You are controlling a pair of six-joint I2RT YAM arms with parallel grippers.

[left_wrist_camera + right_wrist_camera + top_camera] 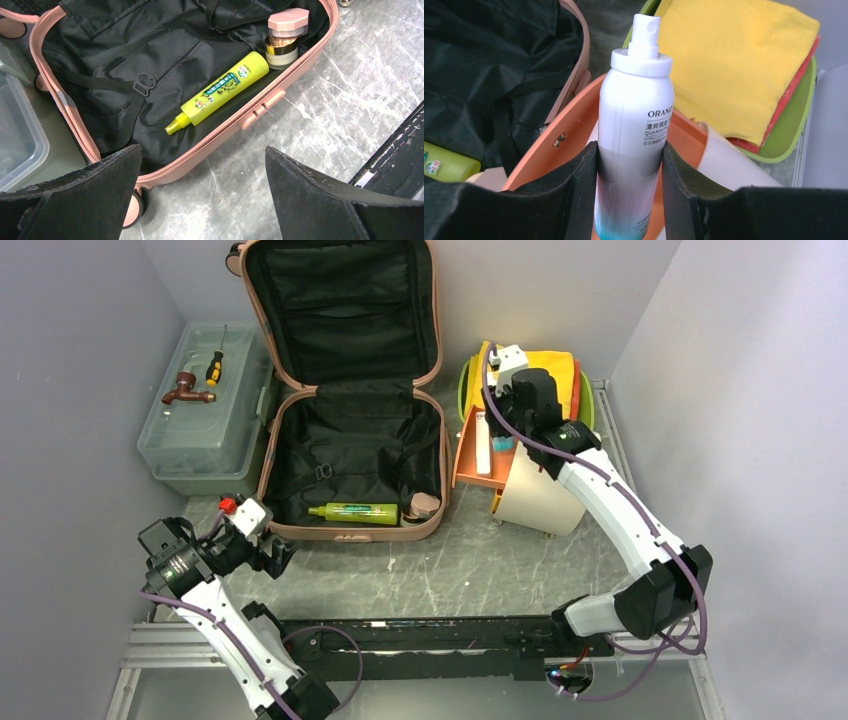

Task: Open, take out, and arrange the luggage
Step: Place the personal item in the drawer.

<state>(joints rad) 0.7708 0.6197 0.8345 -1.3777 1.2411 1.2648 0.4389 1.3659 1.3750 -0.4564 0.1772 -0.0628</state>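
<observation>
Two arms of mine flank the open luggage mid-table — left gripper off its near-left corner, right gripper over an orange bin. Left wrist: my fingers stand wide apart; a lime spray bottle and a pink-lidded jar lie inside. Right wrist: my fingers are clamped on a white spray bottle.

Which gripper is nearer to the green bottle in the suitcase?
Left. The left gripper hovers open just outside the suitcase's near-left corner, close to the green bottle. The right gripper is beyond the suitcase's right side, shut on a white spray bottle.
</observation>
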